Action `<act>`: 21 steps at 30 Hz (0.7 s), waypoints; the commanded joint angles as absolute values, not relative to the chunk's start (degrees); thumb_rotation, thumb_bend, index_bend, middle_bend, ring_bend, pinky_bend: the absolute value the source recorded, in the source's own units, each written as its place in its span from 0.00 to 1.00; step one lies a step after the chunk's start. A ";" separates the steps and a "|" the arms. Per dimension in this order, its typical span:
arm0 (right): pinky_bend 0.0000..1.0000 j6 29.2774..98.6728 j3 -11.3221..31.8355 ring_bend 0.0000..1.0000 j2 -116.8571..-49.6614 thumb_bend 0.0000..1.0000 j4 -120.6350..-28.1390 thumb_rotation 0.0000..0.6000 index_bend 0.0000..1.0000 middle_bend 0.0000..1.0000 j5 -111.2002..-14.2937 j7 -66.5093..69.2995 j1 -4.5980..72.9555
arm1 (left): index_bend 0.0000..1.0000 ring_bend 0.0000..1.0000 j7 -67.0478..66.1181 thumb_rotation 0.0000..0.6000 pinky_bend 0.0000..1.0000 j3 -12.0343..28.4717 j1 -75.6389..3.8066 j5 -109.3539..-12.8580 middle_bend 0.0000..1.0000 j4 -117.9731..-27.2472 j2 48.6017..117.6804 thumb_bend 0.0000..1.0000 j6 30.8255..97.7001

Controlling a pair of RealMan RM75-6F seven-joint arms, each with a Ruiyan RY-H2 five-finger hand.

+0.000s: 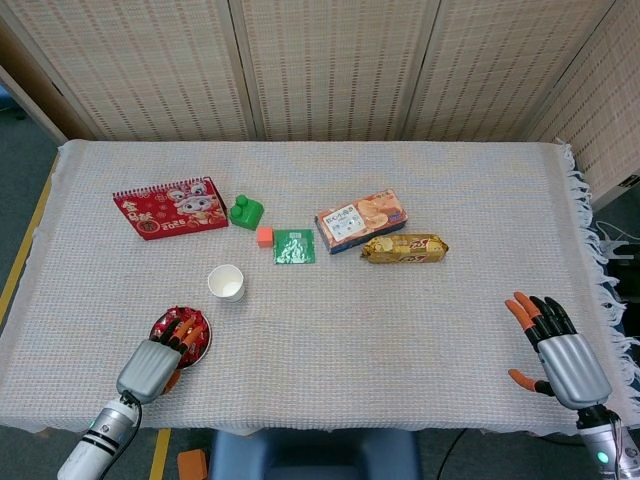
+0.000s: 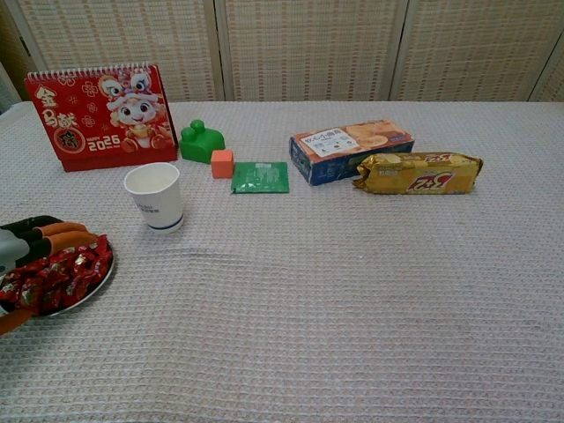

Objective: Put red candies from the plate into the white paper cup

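A round plate (image 1: 203, 350) (image 2: 95, 289) heaped with red wrapped candies (image 2: 55, 275) sits near the table's front left. My left hand (image 1: 160, 360) (image 2: 26, 242) hovers over the plate from the near side, fingers spread above the candies, with nothing visibly held. The white paper cup (image 1: 227, 282) (image 2: 156, 196) stands upright just behind and right of the plate. Far off at the front right edge, my right hand (image 1: 560, 350) stays with its fingers apart, holding nothing; the chest view does not show it.
Behind the cup lie a red 2026 desk calendar (image 1: 170, 207), a green block (image 1: 246, 211), a small orange cube (image 1: 264, 236) and a green sachet (image 1: 294, 246). A biscuit box (image 1: 360, 220) and a yellow snack pack (image 1: 404, 248) lie mid-table.
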State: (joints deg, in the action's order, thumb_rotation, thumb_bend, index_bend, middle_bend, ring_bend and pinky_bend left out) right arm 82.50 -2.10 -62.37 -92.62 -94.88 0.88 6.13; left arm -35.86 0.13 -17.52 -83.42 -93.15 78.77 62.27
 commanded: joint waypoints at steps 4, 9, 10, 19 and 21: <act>0.00 82.11 -2.07 0.00 -62.43 0.06 -92.67 1.00 0.00 0.00 -94.62 0.79 6.31 | 0.00 0.00 -36.85 1.00 0.54 1.17 -19.21 -80.51 0.00 -92.25 79.56 0.38 60.84; 0.00 82.07 -2.24 0.00 -62.19 0.06 -92.83 1.00 0.00 0.00 -94.83 1.25 6.35 | 0.00 0.00 -38.41 1.00 0.56 1.78 -20.45 -77.22 0.00 -90.73 80.55 0.39 59.51; 0.00 82.12 -2.23 0.00 -62.19 0.06 -92.82 1.00 0.00 0.00 -94.85 1.28 6.35 | 0.00 0.00 -38.98 1.00 0.56 1.84 -20.69 -76.34 0.00 -90.54 80.73 0.39 59.27; 0.00 81.95 -2.15 0.00 -62.20 0.06 -92.88 1.00 0.00 0.00 -94.55 1.10 6.40 | 0.00 0.03 -40.95 1.00 0.60 1.59 -22.20 -72.85 0.00 -90.17 81.31 0.38 58.72; 0.00 81.90 -2.16 0.00 -62.19 0.06 -92.93 1.00 0.00 0.00 -94.48 1.09 6.40 | 0.00 0.06 -41.13 1.00 0.61 1.34 -22.45 -72.51 0.01 -90.09 81.36 0.38 58.74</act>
State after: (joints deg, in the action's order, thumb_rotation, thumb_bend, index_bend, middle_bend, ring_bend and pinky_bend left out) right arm 81.92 -2.16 -62.19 -92.92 -94.50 1.10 6.40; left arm -41.06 1.40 -22.38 -72.59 -90.13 81.33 58.74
